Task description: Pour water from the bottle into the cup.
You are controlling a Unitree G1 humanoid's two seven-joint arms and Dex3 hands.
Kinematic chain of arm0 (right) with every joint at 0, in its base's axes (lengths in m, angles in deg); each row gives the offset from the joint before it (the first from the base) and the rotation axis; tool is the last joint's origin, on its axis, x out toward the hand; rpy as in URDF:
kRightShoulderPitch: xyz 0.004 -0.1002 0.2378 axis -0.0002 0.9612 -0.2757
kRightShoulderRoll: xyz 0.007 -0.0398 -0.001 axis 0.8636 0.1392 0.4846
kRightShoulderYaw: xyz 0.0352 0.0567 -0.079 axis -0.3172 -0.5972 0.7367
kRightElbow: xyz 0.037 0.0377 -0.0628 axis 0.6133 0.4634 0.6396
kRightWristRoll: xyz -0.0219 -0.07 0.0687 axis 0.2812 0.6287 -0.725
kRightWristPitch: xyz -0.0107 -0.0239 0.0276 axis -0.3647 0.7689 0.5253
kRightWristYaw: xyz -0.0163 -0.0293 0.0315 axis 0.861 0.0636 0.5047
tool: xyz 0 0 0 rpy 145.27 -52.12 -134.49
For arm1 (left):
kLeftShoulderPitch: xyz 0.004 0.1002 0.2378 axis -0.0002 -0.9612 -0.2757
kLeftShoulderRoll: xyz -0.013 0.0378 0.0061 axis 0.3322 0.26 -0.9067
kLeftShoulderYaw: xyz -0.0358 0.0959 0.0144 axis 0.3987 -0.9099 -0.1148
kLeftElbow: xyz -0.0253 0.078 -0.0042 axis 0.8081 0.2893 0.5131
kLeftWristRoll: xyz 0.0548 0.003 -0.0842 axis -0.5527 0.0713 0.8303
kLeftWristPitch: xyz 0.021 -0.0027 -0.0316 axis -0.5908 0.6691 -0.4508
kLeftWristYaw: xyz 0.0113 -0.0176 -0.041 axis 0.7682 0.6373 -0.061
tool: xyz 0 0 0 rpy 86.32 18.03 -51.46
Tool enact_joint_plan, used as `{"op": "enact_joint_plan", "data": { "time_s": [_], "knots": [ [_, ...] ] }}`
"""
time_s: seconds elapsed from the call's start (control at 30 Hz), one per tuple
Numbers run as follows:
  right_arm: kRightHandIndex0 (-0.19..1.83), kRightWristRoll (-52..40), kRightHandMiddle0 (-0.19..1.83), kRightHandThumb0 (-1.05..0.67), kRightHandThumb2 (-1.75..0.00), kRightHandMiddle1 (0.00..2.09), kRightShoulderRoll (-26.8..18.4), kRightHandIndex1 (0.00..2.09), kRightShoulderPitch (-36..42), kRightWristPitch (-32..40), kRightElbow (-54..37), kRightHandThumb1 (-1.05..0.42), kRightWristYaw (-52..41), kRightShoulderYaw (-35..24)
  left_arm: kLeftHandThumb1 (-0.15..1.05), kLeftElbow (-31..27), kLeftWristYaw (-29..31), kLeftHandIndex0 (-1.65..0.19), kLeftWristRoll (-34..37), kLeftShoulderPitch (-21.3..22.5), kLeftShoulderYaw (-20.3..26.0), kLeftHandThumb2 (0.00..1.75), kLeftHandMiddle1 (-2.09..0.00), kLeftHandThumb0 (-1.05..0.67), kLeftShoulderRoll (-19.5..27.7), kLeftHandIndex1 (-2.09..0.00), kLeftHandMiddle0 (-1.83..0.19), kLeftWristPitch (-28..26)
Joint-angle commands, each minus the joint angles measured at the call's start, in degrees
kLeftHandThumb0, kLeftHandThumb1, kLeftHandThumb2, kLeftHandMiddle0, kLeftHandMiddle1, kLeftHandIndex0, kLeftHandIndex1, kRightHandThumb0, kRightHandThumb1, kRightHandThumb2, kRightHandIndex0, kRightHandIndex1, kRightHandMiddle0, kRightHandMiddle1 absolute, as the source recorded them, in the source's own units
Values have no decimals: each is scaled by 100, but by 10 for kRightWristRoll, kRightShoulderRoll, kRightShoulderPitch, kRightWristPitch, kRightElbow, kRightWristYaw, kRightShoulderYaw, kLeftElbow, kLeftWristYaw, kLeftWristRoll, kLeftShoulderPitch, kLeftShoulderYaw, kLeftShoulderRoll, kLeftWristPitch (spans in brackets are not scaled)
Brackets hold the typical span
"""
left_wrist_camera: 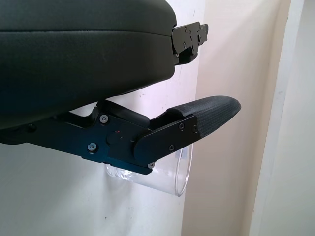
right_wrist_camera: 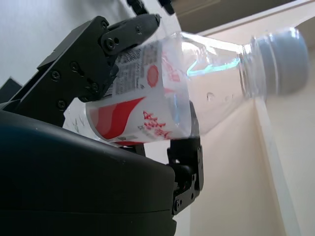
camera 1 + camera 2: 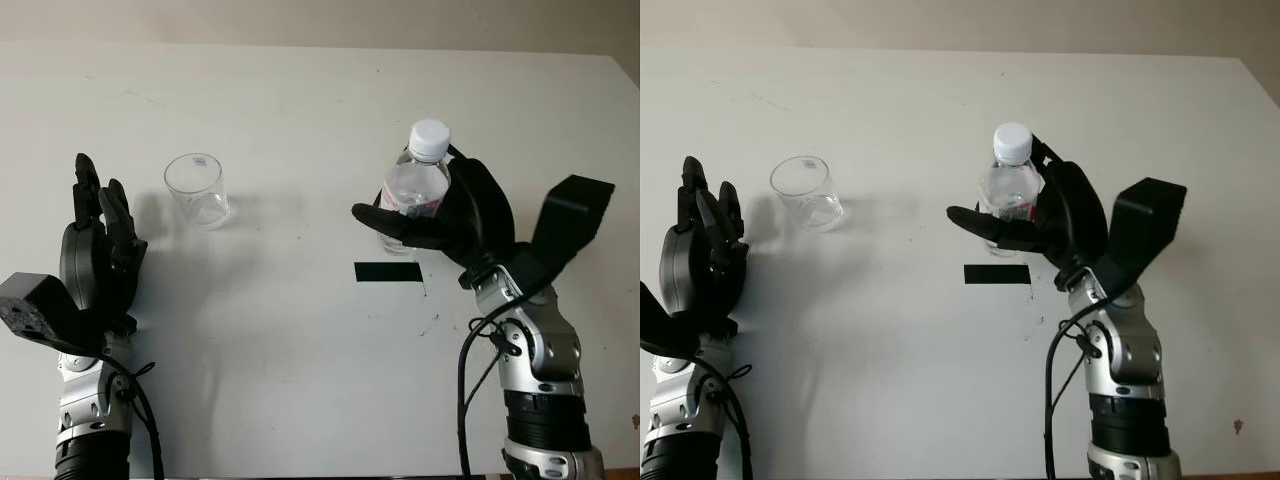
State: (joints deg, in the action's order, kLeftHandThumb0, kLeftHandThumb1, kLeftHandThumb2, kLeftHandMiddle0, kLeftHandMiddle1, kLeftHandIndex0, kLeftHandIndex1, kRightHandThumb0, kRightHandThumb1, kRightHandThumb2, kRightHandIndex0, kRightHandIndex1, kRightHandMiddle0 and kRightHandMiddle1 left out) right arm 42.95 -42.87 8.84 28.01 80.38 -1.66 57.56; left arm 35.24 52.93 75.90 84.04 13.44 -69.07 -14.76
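Cup (image 3: 196, 189) left on table (image 3: 300, 340), bottle (image 3: 415, 185) right, tape strip (image 3: 388, 271) before bottle

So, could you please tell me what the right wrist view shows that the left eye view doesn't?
Right wrist view alone: the fine print on the red-and-white label on the clear plastic bottle. Left eye view alone: the clear plastic cup, a black tape strip, the white table and the open left hand beside the cup. Both: the right hand gripping the white-capped bottle.
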Motion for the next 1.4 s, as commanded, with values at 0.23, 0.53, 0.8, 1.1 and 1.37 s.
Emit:
{"op": "enact_joint_plan", "data": {
  "time_s": [0.23,0.53,0.8,1.1,1.37],
  "knots": [
    [151,-17,-19,-15,-44,209,-2,209,-4,30,-3,-105,11,-3,105,-5,3,18,10,-16,6,78,-5,-71,2,-4,15,-14],
    [167,0,-17,-15,-43,209,-5,209,-15,44,26,-105,27,9,105,-12,5,19,16,-18,11,79,-5,-69,1,-2,16,-25],
    [182,28,-6,-13,-44,209,-15,209,-20,22,51,-105,16,15,105,-17,2,19,16,-18,12,80,-6,-69,0,-2,15,-29],
    [183,46,91,-12,-43,209,-19,209,-19,24,56,-105,14,23,105,-20,1,19,19,-19,14,79,-6,-69,-1,-3,15,-34],
    [183,57,177,-12,-41,209,-25,209,-7,46,36,-105,4,39,105,-26,0,19,21,-23,13,80,-6,-68,-1,-3,15,-38]
  ]
}}
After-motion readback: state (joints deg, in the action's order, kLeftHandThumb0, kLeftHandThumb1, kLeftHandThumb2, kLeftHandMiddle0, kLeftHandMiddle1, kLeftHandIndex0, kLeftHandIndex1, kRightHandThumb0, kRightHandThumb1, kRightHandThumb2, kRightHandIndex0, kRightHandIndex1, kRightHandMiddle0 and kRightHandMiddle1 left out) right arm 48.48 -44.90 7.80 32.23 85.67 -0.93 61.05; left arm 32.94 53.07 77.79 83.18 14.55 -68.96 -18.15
